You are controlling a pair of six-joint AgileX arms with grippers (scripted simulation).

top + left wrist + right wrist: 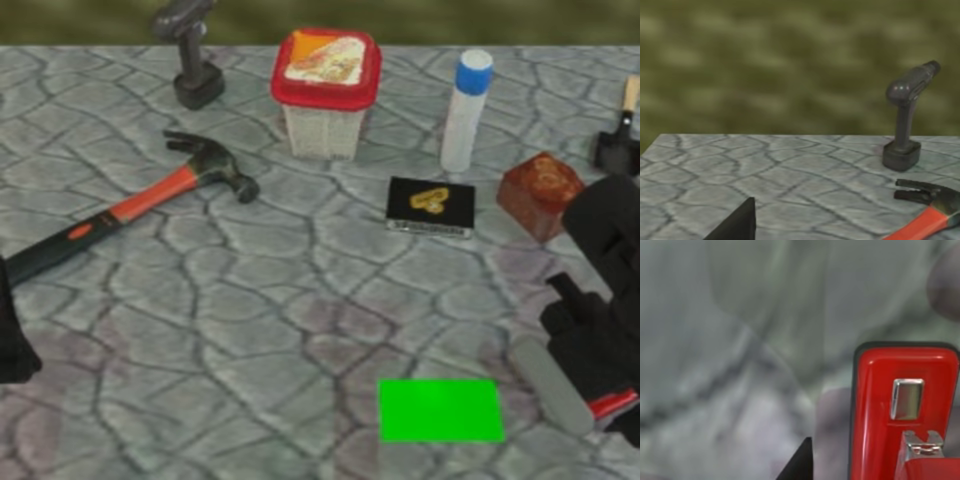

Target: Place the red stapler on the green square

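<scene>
Right gripper (600, 385) low at the table's near right, over the red stapler (902, 410), just right of the green square (441, 410). Can't tell whether its fingers grip. Left arm parked at left edge.

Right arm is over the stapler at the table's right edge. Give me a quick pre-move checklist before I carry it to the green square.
1. Stapler located: ok. The red stapler is at the lower right of the right wrist view; from above only a red sliver shows under the right gripper.
2. Grasp secure: cannot tell. No view shows the fingers on the stapler.
3. Target clear: ok. Nothing lies on the green square.
4. Path clear: ok. The square lies just left of the gripper, with bare table between; the brownish cube and black box sit farther back.
5. Left arm out of the way: ok. It is parked at the left edge.
</scene>
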